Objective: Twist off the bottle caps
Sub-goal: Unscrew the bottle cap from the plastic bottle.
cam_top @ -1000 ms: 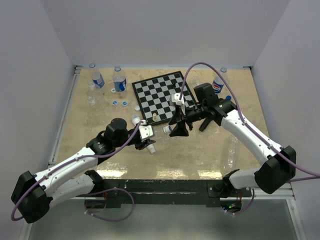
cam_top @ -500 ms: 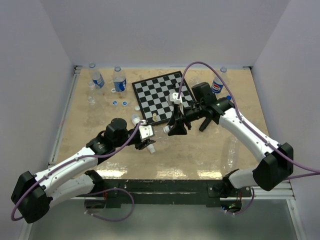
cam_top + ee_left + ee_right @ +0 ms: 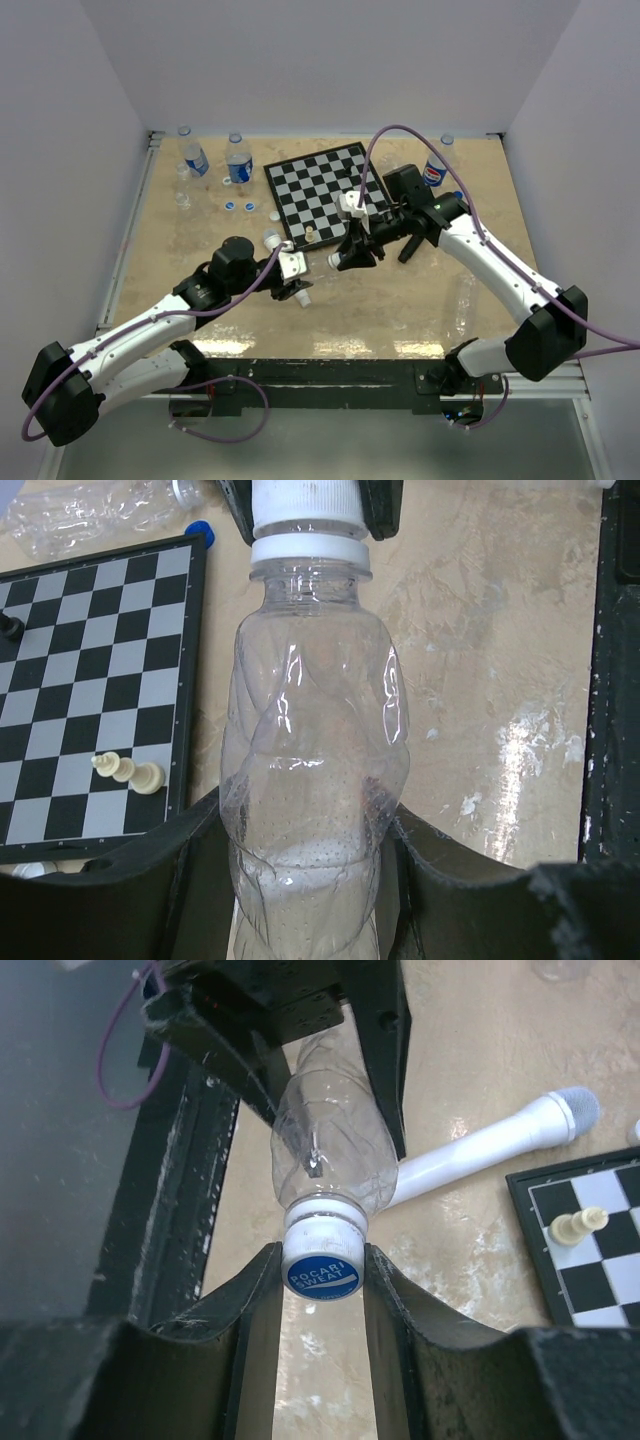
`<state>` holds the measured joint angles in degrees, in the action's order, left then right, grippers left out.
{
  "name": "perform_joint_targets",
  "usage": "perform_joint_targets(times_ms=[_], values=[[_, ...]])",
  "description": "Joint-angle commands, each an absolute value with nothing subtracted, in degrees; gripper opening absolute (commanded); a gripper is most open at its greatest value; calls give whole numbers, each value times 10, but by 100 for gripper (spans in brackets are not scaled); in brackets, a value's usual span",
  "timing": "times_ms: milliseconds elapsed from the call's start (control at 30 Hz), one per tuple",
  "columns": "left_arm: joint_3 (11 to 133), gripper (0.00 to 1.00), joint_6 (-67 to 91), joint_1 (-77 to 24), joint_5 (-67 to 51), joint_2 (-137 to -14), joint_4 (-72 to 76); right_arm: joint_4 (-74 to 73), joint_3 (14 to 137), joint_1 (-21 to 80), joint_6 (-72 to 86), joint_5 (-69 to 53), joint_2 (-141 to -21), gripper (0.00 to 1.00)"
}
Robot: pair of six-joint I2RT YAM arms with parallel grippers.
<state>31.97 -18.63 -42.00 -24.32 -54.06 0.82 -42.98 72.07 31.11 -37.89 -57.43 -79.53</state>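
My left gripper (image 3: 310,880) is shut on the body of a clear, label-free bottle (image 3: 310,730) and holds it lying level above the table. Its white cap (image 3: 322,1260) has a blue top printed "POCARI SWEAT". My right gripper (image 3: 322,1270) is shut on that cap, one finger touching each side. In the top view the two grippers meet just in front of the chessboard, the left (image 3: 297,283) and the right (image 3: 345,257), with the bottle (image 3: 318,272) between them. The cap also shows in the left wrist view (image 3: 305,510).
A chessboard (image 3: 325,185) with a pale chess piece (image 3: 578,1225) lies behind. A white microphone (image 3: 490,1145) lies under the bottle. Two labelled bottles (image 3: 195,155) (image 3: 238,158) stand back left, and a logo bottle (image 3: 436,168) back right. Loose caps (image 3: 240,206) lie left of the board.
My right gripper has closed on the bottle's cap. The left arm and the bottle have stayed still.
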Motion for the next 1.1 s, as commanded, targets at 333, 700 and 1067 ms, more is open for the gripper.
perform_joint_targets(times_ms=[333, 700, 1067], values=[[333, 4, -184, -421, -243, -532, 25, -643, 778, 323, -1115, -502, -781, 0], [332, 5, -184, -421, -244, -531, 25, -645, 770, 323, -1128, -510, -779, 40], [332, 5, -184, -421, -243, -532, 25, -486, 740, 294, -709, -602, -716, 75]])
